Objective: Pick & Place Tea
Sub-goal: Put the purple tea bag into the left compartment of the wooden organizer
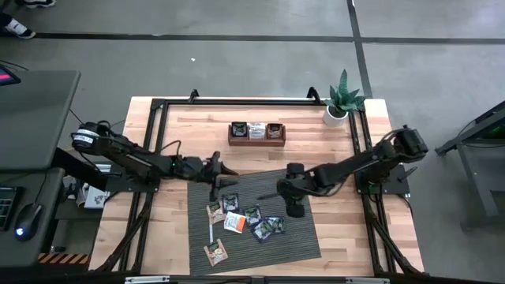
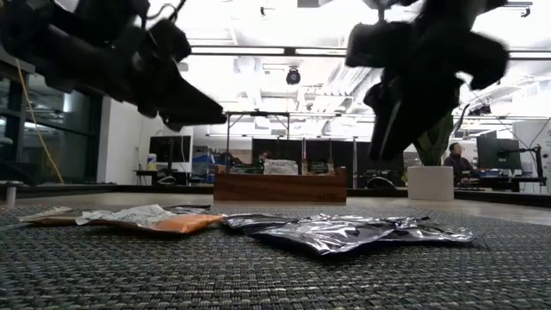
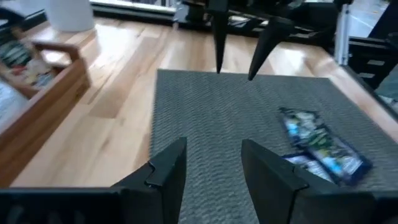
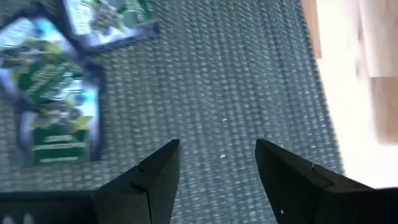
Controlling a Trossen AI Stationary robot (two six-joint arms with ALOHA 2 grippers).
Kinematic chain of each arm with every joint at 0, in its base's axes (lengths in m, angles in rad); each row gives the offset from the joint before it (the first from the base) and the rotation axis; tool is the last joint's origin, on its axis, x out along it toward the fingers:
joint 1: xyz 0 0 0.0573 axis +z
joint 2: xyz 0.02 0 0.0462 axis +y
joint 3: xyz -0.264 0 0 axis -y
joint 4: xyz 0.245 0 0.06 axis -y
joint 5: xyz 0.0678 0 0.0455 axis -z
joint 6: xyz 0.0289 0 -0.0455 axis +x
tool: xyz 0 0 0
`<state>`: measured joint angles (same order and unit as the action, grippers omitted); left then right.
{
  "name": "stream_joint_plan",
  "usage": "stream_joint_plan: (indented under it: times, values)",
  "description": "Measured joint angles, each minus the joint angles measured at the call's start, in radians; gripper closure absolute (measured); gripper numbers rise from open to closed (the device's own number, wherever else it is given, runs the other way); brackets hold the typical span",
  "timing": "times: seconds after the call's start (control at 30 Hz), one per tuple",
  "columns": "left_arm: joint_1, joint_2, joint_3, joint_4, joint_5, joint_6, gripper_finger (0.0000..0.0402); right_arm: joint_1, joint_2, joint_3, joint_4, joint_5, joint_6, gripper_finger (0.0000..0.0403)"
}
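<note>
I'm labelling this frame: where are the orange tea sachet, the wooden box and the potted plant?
orange tea sachet [image 1: 234,223], high view, its middle.
wooden box [image 1: 256,141], high view, front wall.
potted plant [image 1: 345,94], high view, leaves.

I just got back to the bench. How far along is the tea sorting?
Done: the wooden three-slot tray at the table's far side already holds sachets. In hand: nothing; the left end effector and right end effector hover open and empty over the grey woven mat. Left: about eight small flat tea sachets, orange, tan and dark, lie loose on the mat.
</note>
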<state>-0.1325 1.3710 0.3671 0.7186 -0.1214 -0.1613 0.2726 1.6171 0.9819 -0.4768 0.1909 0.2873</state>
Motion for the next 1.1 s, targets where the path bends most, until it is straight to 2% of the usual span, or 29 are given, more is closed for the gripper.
stream_joint_plan:
  times: [0.13, 0.23, 0.4, 0.6, 0.73, 0.87, 0.97, 1.1]
  values:
    - [-0.080, 0.018, 0.032, -0.003, -0.096, -0.002, 0.0250, 0.043, -0.055, -0.060, 0.065, 0.005, 0.070, 0.0199]
    - [-0.114, 0.043, 0.061, 0.001, -0.129, -0.010, 0.0250, 0.079, -0.083, -0.110, 0.102, 0.001, 0.132, 0.0199]
    - [-0.158, 0.116, 0.129, -0.004, -0.132, -0.001, 0.0250, 0.152, -0.094, -0.183, 0.177, 0.010, 0.207, 0.0199]
    - [-0.178, 0.267, 0.262, -0.012, -0.124, 0.004, 0.0250, 0.222, -0.094, -0.248, 0.265, 0.046, 0.282, 0.0199]
    - [-0.178, 0.375, 0.371, -0.024, -0.068, 0.007, 0.0256, 0.255, -0.094, -0.253, 0.272, 0.093, 0.308, 0.0199]
    - [-0.178, 0.447, 0.485, -0.092, -0.038, 0.009, 0.0284, 0.280, -0.094, -0.252, 0.288, 0.108, 0.308, 0.0199]
    - [-0.178, 0.467, 0.542, -0.198, -0.006, 0.008, 0.0317, 0.292, -0.094, -0.252, 0.297, 0.110, 0.308, 0.0199]
    - [-0.178, 0.480, 0.583, -0.258, 0.038, 0.003, 0.0368, 0.304, -0.094, -0.252, 0.303, 0.114, 0.309, 0.0199]
